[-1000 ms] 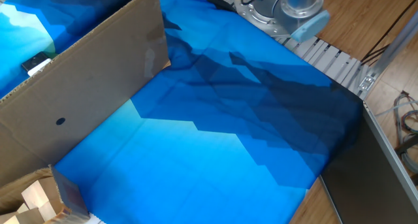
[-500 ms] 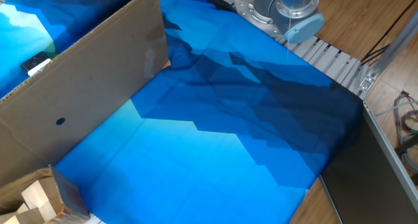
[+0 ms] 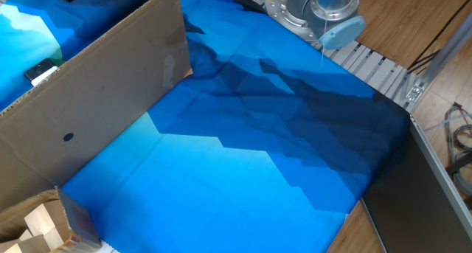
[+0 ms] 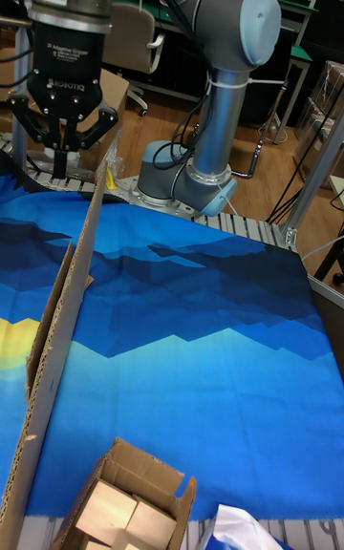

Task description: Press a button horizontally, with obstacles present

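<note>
Nearest, wooden blocks [image 4: 119, 512] sit in a torn box by the cloth's [image 3: 243, 172] front edge. The panel [image 3: 96, 98] stands upright, its long axis running front to back along the cloth's left side. Beyond it lies the button box [image 3: 40, 72] — only a white-and-dark corner shows in the fixed view, its red face unseen. The tall view shows the gripper [image 4: 63, 168] hanging above the far end, fingers together, on the box's side of the panel as far as I can judge.
</note>
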Controlling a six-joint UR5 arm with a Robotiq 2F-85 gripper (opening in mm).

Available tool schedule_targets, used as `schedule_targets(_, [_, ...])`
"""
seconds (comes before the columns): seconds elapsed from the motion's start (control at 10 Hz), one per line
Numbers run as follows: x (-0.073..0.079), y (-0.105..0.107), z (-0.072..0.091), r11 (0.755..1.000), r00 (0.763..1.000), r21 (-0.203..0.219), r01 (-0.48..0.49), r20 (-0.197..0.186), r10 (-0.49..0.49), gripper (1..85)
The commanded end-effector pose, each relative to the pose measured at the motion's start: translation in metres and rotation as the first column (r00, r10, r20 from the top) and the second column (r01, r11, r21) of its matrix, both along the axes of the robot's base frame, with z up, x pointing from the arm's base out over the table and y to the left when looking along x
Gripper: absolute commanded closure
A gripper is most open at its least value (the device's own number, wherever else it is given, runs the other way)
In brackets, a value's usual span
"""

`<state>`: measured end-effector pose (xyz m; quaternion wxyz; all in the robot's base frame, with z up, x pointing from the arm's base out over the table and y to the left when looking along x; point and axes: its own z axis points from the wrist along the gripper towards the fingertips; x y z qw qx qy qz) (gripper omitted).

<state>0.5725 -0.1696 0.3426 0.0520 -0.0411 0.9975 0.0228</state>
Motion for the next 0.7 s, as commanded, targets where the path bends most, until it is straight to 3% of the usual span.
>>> schedule_targets(0.0, [-0.011,-0.004,-0.002,0.993,0.992,-0.005,0.116,-0.046,-0.116,84.7])
schedule_targets(0.2, [-0.007,-0.006,-0.002,0.979,0.978,-0.002,0.204,-0.035,-0.204,84.7])
schedule_targets(0.3, [0.005,0.003,0.000,0.976,0.977,0.042,0.213,0.006,-0.213,84.7])
schedule_targets(0.4, [0.000,-0.008,-0.001,0.979,0.979,-0.006,0.202,-0.006,-0.202,84.7])
schedule_targets(0.6, [-0.006,-0.013,-0.005,0.993,0.992,-0.003,0.119,-0.038,-0.119,84.7])
